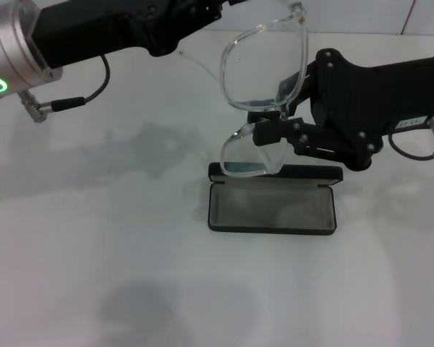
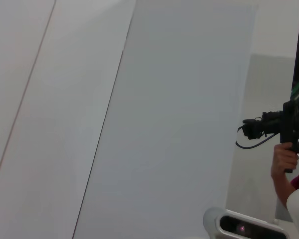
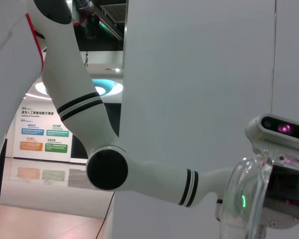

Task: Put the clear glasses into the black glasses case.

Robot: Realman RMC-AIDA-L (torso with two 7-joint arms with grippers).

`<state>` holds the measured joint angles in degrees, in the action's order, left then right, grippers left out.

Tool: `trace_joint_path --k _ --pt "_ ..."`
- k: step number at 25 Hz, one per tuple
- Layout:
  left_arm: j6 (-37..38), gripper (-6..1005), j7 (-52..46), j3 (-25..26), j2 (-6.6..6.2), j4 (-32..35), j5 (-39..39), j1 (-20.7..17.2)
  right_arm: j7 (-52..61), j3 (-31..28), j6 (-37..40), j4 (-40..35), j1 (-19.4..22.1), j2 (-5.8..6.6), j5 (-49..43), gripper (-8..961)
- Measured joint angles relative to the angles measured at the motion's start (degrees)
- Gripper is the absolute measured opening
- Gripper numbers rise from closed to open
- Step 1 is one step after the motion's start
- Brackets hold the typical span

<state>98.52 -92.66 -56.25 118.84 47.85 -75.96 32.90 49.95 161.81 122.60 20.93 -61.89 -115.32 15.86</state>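
Note:
The clear glasses (image 1: pixel 263 69) hang in the air, turned on end so one lens is above the other, over the back edge of the black glasses case (image 1: pixel 272 207). The case lies open on the white table (image 1: pixel 94 238), grey lining up, lid away from me. My right gripper (image 1: pixel 269 131) comes in from the right and is shut on the glasses at the bridge between the lenses. A curved part of the glasses (image 3: pixel 247 196) shows close up in the right wrist view. My left gripper (image 1: pixel 192 18) is at the top edge, beside a thin clear temple arm (image 1: pixel 199 63); contact is not visible.
The left arm (image 1: pixel 29 43), with a cable and a green light ring, spans the upper left. The left wrist view shows wall panels (image 2: pixel 164 124) and a person's hand with a device (image 2: pixel 284 139).

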Motion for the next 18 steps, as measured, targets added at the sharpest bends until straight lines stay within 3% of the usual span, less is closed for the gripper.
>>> trace_joint_path --k 18 --pt "2.31 127 0.07 0.20 -1.24 -0.04 -1.62 0.24 -0.04 0.00 -3.09 -0.01 0.01 0.09 -0.09 112"
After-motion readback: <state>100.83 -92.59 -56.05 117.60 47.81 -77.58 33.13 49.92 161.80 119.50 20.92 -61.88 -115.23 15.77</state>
